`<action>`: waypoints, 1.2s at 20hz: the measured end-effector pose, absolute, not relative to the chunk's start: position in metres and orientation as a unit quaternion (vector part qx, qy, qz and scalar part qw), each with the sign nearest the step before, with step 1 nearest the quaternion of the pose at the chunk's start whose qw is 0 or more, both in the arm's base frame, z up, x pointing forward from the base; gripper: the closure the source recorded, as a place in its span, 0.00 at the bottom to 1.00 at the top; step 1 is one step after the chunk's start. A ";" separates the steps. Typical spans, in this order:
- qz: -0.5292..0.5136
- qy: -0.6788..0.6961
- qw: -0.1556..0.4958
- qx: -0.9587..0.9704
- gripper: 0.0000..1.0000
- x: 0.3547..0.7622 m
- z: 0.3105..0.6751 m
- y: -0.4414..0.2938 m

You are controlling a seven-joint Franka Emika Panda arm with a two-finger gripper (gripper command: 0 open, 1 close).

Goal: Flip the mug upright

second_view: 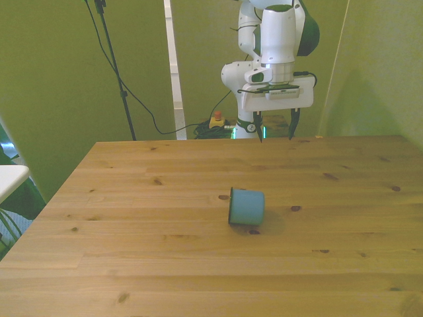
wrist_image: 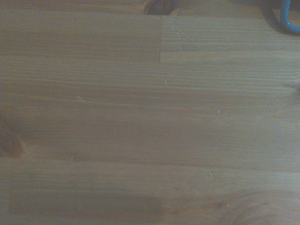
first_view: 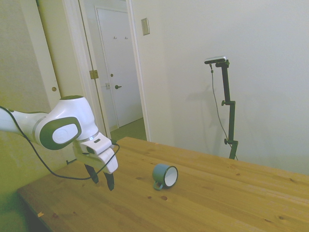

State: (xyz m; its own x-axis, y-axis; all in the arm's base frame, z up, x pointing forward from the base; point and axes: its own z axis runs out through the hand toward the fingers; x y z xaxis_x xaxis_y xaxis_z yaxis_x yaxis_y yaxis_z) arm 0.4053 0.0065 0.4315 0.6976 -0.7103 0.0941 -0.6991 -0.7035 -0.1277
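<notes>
Blue-teal mug [first_view: 164, 176] lies on its side near the middle of the wooden table [first_view: 231, 203], not yet upright. In the side view its white inside and rim face the camera and its loop handle rests low against the wood. In the front view only its outer wall and the edge of its rim show, with the mouth turned toward the front view's left. Its long axis therefore runs roughly level with the tabletop and across the line of the arm's reach.

Gripper [first_view: 103, 180] hangs above the table near the robot's edge, fingers pointing down and spread apart, holding nothing. It is well apart from the mug, with bare wood between them. From the gripper, the mug lies farther out over the table and lower. In the front view the mug sits slightly toward that view's left of the gripper [second_view: 273, 125].

Wrist view shows almost all wood grain; only a thin blue curve at one corner, likely the mug's handle [wrist_image: 289, 21].

Judgement: the approach is still to be made. The coming move turns on carrying the gripper outward and down to the mug, with the fingers squared to that level axis.
</notes>
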 end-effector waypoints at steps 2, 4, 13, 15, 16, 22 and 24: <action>-0.066 0.389 0.041 -0.918 0.00 0.407 0.430 0.007; -0.075 0.394 0.046 -0.915 0.00 0.412 0.439 0.003; -0.127 0.455 0.076 -0.878 0.00 0.480 0.517 -0.076; -0.129 0.468 0.070 -0.871 0.00 0.510 0.523 -0.099; -0.130 0.468 0.071 -0.871 0.00 0.511 0.524 -0.099; -0.142 0.468 0.083 -0.868 0.00 0.512 0.515 -0.142; -0.149 0.471 0.105 -0.863 0.00 0.516 0.510 -0.171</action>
